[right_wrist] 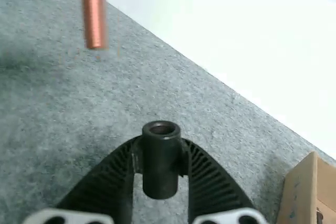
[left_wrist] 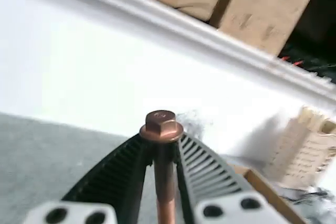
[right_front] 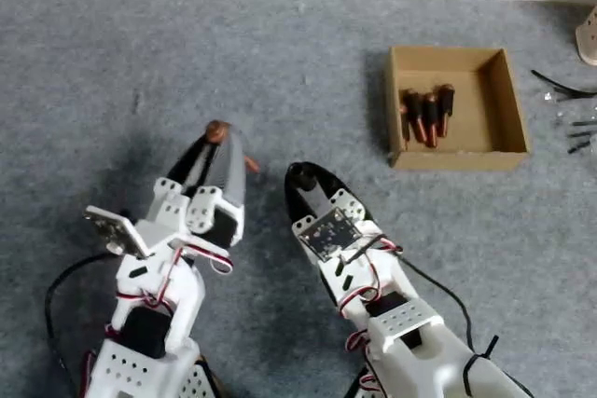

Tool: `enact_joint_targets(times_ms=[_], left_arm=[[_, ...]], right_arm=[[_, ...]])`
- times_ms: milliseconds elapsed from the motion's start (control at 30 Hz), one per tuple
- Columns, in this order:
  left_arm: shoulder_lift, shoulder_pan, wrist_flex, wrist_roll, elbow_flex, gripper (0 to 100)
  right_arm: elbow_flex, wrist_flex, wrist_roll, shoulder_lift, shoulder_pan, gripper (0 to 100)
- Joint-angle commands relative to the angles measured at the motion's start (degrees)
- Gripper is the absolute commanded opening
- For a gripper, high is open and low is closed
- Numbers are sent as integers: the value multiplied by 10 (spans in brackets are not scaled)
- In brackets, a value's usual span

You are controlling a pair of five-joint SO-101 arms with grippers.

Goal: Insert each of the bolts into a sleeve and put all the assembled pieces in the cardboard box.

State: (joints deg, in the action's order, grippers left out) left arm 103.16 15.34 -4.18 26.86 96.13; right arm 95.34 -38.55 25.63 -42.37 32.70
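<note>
Here, left claw (left_wrist: 164,142) clenched on bolt (left_wrist: 161,127), head poking past it, right claw (right_wrist: 160,148) grasping sleeve (right_wrist: 159,169), mouth facing outward

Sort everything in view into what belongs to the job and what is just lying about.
Job: bolt in the left gripper; sleeve in the right gripper; cardboard box; assembled pieces inside it.
Lying about: black wires and small bits right of the box; pale object at the far right edge.
</note>
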Motion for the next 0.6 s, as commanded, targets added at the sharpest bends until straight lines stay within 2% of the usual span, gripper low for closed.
enact_joint_targets(times_ms=[0,133,567], left_arm=[[11,60,20,-2,10,6],[11,103,-2,-3,10,6],[6,90,-5,-2,10,6]], right_arm=[[55,-20,-3,-13,8,6],[57,-20,-3,-12,7,5],[56,-22,-2,-16,-1,5]])
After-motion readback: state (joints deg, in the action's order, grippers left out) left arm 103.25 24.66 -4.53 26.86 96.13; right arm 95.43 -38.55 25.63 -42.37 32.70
